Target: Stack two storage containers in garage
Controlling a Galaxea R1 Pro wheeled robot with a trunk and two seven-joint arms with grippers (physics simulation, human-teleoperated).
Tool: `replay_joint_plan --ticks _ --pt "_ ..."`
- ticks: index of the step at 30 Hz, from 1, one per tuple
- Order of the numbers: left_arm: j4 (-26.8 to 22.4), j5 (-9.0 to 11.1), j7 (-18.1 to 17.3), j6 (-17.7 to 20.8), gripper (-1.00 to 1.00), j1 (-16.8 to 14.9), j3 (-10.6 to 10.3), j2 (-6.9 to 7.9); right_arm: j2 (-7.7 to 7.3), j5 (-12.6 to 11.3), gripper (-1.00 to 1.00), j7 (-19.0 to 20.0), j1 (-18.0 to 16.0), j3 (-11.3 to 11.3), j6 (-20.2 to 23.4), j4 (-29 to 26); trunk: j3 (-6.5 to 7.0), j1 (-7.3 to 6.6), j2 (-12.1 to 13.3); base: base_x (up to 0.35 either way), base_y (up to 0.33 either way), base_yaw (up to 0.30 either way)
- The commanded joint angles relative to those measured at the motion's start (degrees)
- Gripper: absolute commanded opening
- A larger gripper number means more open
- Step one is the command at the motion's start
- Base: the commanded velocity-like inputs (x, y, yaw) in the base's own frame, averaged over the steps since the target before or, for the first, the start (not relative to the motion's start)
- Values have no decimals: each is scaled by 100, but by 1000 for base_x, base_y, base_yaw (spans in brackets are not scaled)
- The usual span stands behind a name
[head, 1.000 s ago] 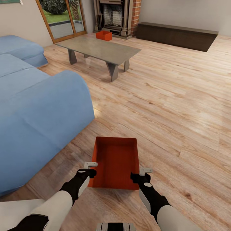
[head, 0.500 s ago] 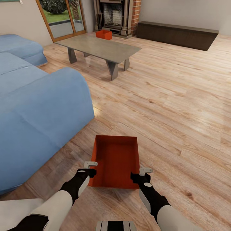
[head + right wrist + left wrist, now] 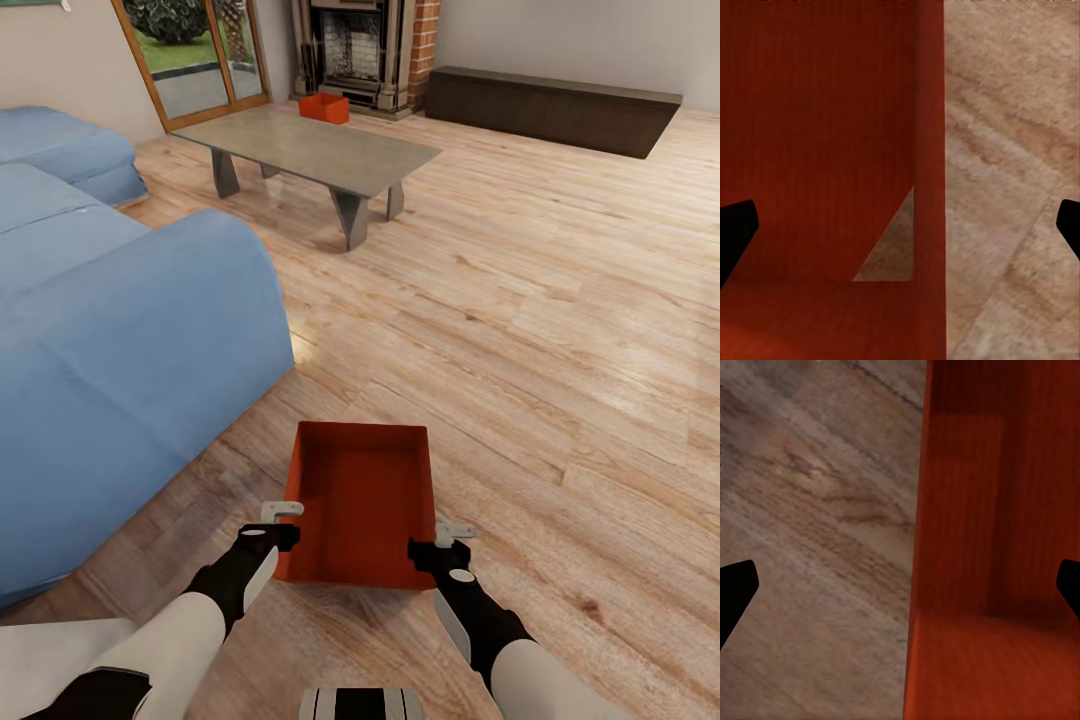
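Nothing much is shifting: your left claw (image 3: 283,524) and right claw (image 3: 440,541) are straddling, spread apart, the near container (image 3: 360,500) on the wood floor (image 3: 560,330). Far container (image 3: 324,108) is waiting; garage remains.

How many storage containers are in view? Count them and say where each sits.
2. One storage container lies on the wood floor between the left gripper and right gripper; another sits by the fireplace.
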Motion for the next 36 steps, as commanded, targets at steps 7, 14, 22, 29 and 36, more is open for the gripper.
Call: replay_joint_plan --ticks 7,14,22,29,36 --pt "-13 28 40 34 100 0 -44 4 -25 -20 100 -46 -2 54 -28 0 -3 -1 -1 0 0 0" --pt "-19 28 40 34 100 0 -44 5 -21 -15 100 -46 -1 48 -40 -6 -3 -1 -1 0 0 0" --pt "-20 23 40 34 100 0 -44 5 -14 -28 100 -53 -1 43 18 -5 -3 -1 -1 0 0 0" --pt "-20 22 40 32 100 0 -44 6 -12 -15 100 -48 -1 52 13 -26 -3 -1 -1 42 19 0" --pt "-20 19 40 32 100 0 -44 13 -12 2 100 -43 -1 83 13 -92 -3 -1 -1 26 18 0"
